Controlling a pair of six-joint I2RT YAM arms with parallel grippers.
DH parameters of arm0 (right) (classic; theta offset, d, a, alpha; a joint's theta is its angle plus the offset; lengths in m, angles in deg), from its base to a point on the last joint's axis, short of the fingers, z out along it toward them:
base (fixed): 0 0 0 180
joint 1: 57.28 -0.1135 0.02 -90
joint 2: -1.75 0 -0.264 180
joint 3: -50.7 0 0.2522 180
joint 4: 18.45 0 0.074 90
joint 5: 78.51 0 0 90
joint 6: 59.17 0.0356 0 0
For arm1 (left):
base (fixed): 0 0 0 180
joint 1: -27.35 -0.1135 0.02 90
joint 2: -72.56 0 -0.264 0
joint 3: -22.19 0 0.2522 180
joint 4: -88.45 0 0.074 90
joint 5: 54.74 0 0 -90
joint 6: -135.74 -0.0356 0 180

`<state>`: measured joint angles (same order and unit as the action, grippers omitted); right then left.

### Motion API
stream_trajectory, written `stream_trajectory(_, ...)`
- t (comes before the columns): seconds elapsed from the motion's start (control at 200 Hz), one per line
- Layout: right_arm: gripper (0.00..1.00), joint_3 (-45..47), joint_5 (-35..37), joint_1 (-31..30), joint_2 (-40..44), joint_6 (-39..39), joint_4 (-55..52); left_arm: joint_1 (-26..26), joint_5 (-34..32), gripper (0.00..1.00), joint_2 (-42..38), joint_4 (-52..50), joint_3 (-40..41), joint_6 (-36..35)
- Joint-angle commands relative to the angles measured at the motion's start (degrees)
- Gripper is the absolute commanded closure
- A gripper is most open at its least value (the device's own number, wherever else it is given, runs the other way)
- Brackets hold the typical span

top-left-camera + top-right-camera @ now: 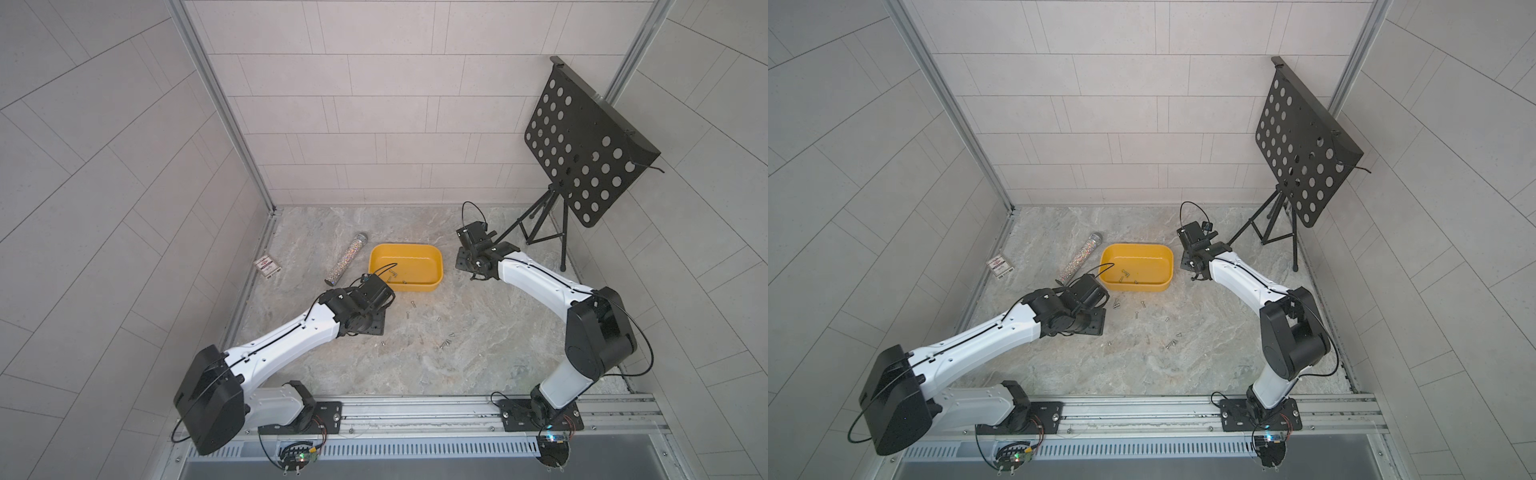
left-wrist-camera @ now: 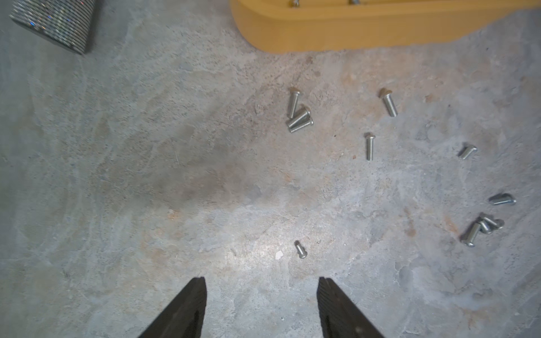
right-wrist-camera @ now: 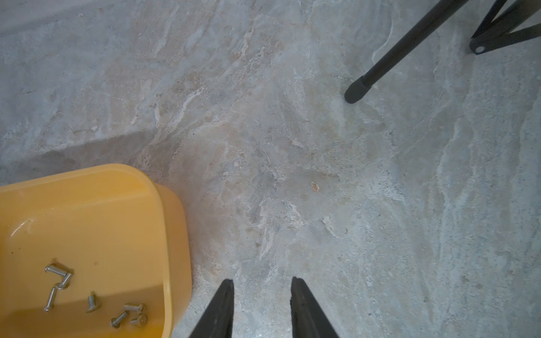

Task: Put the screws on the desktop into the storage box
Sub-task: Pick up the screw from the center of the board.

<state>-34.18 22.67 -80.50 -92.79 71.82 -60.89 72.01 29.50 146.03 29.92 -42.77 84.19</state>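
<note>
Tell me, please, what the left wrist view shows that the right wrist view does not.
Only the left wrist view: loose screws lying on the desktop, the end of the glittery tube and the open left gripper. Only the right wrist view: the floor of the storage box with a handful of screws on it, a black stand leg and the open, empty right gripper. Both: the yellow box and the marbled surface.

Two top views overhead; wrist views close, sharing storage box [image 2: 351, 29]
</note>
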Motion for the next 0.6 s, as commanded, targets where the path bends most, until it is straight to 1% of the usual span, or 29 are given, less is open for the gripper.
stream_trajectory(0.0, 0.62, 0.08, -0.36, 0.48, -1.03, 0.49, 0.1, 0.91, -0.13, 0.35, 2.71, 0.22, 1.1, 6.39)
stream_trajectory(0.09, 0.62, 0.34, -0.72, 0.68, -1.11, 0.26, 0.47, 1.37, 0.19, 0.36, 5.06, 0.84, 1.19, 9.22)
stream_trajectory(0.25, 0.62, 0.34, -2.01, 1.18, -1.87, 0.15, 0.74, 1.62, 2.82, 0.38, 9.77, 1.36, 0.15, 12.7)
stream_trajectory(0.45, 0.62, 0.49, -2.58, 1.55, -2.06, -0.02, 1.09, 2.01, 4.72, 0.39, 11.37, 2.72, -0.53, 14.62)
stream_trajectory(0.595, 0.62, 0.8, -3.08, 1.82, -2.06, -0.11, 1.44, 2.13, 6.32, 0.4, 14.42, 3.85, -1.14, 15.16)
